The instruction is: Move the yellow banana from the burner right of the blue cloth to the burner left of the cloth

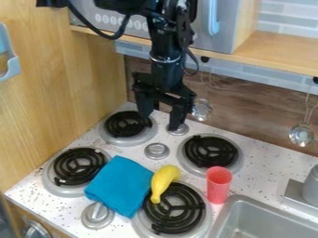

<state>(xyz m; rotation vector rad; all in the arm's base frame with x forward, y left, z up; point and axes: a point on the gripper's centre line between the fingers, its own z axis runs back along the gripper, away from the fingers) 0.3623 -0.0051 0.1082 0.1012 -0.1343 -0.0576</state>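
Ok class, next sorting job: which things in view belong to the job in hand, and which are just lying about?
With the job, judging by nearness to the open hand:
back-left burner
knob at the back

Lying about:
blue cloth
yellow banana
red cup

The light is bright and soft. At three o'clock, the round silver metal ladle has small glints; at five, the grey metal sink is gently shaded.
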